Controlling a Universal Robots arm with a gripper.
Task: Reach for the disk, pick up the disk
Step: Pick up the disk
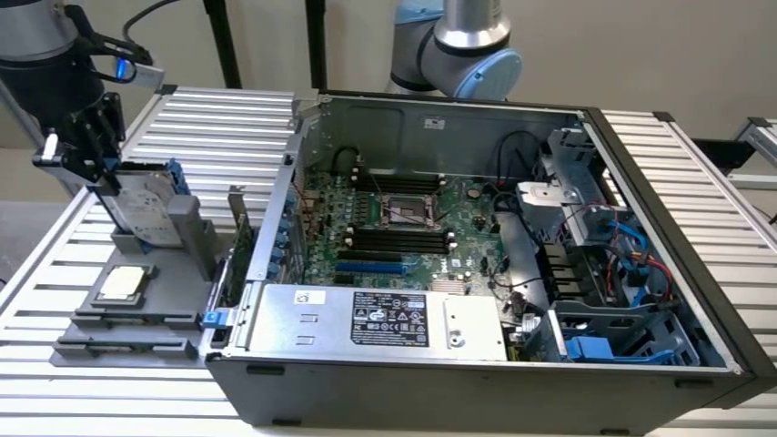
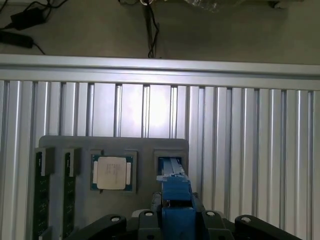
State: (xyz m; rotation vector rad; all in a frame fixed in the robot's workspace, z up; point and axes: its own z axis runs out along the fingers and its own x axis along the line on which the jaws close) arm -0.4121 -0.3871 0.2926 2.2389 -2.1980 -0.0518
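Jaws: appearing to be clamping on the blue-framed top edge of the disk [image 1: 148, 205]. The gripper [image 1: 107, 177] is hanging over it from above, one finger on each side. No gap is showing between fingers and frame in the wrist view, so I am logging it as gripped, not certain.

Disk: standing on edge and leaning a little, directly below the jaws. Its lower end is sitting at or in the slot of the grey holder [image 1: 182, 228]. Whether it is clear of the slot, I cannot tell.

Just beside the jaws' line, also on the holder, the small square chip [image 1: 122, 284] is lying flat in its own recess. Well away from the jaws, the open computer case [image 1: 486, 382] is sitting on the slatted aluminium table [image 1: 231, 118].

Risks, as I am judging them:
- The grip is narrow and high on plastic, so the disk could pivot or slip.
- With the disk leaning, it could bind against the slot wall and drag the holder.

View differences: the wrist view is showing the disk [image 2: 175, 195] edge-on, the slot beneath it and the chip [image 2: 111, 172]. It is also showing two memory sticks [image 2: 41, 200] in the holder [image 2: 145, 150]. The exterior view is showing the lean and the white label face.
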